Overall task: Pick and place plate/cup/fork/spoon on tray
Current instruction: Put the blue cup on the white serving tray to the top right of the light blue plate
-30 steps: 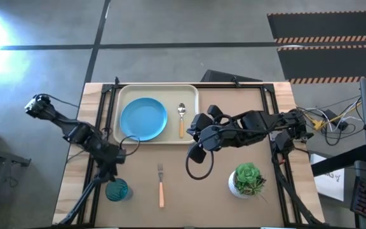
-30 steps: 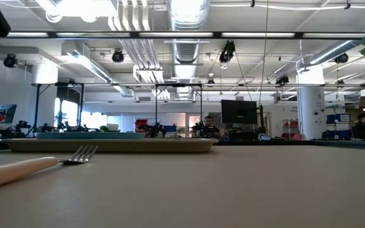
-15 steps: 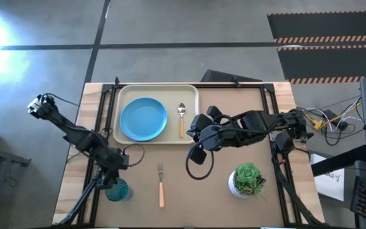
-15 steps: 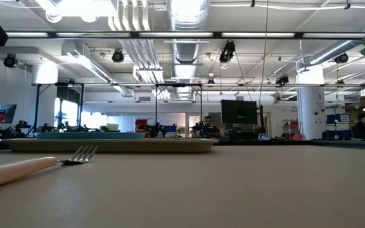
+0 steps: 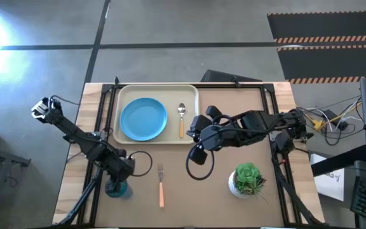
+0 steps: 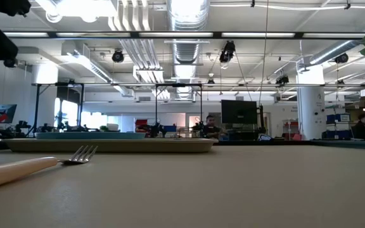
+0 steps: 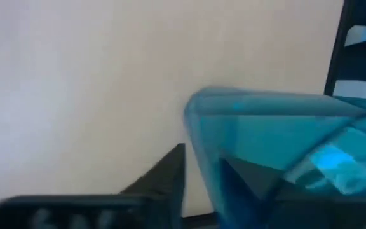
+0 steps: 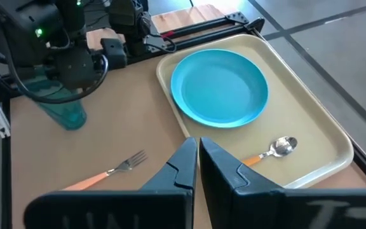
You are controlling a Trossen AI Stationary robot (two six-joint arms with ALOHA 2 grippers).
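Observation:
The teal cup (image 5: 115,190) stands upright on its base near the table's front left; my left gripper (image 7: 205,168) comes down on it from above and is closing on its rim. The orange-handled fork (image 5: 161,185) lies flat on the table to the cup's right. On the cream tray (image 5: 192,95) at the far left lie the blue plate (image 5: 143,119) and the spoon (image 5: 182,119). My right gripper (image 8: 197,162) hangs shut and holding nothing above the table's middle, just right of the tray. My left gripper has the cup's wall at the rim (image 7: 199,143) between its two fingers. One finger (image 7: 167,175) is outside, the other (image 7: 246,178) is inside and shows through the teal wall. The fingers point steeply down. The cup stands upright on the table (image 8: 65,111).
A green plant in a white pot (image 5: 248,179) stands at the front right. A black cable loop (image 5: 199,166) hangs under the right arm. Bare tabletop lies between the fork and the plant. A person (image 6: 211,125) sits far off in the room beyond.
My left gripper has gone down, tipping steeper, onto the cup. The cup, fork, plate and spoon have stayed in place.

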